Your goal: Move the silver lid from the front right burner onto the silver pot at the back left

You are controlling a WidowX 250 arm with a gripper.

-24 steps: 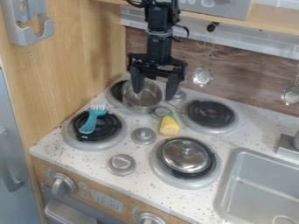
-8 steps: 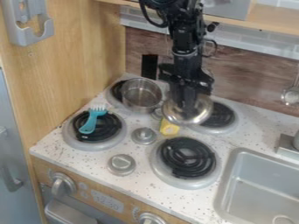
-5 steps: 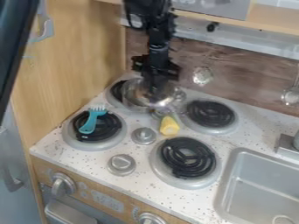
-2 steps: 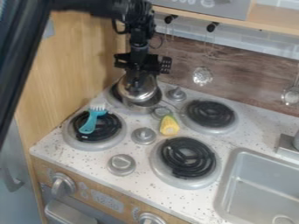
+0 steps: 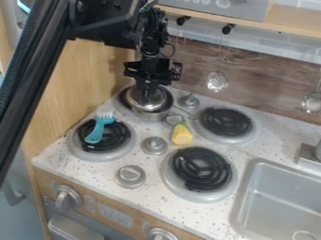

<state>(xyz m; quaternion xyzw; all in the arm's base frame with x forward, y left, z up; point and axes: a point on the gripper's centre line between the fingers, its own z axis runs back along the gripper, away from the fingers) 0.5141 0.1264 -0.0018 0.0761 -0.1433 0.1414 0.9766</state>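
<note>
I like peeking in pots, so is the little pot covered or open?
Mostly covered: the shiny lid is over the pot, with the gripper holding it. I cannot tell if the lid sits flat.

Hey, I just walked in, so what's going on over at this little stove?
A black robot gripper has a shiny metal lid by the top, right over the metal pot on the back burner nearest the wooden side wall. I can't tell whether the lid sits flush on the rim. A blue fork lies across a front burner, and a yellow toy corn lies on the counter between the burners.
</note>
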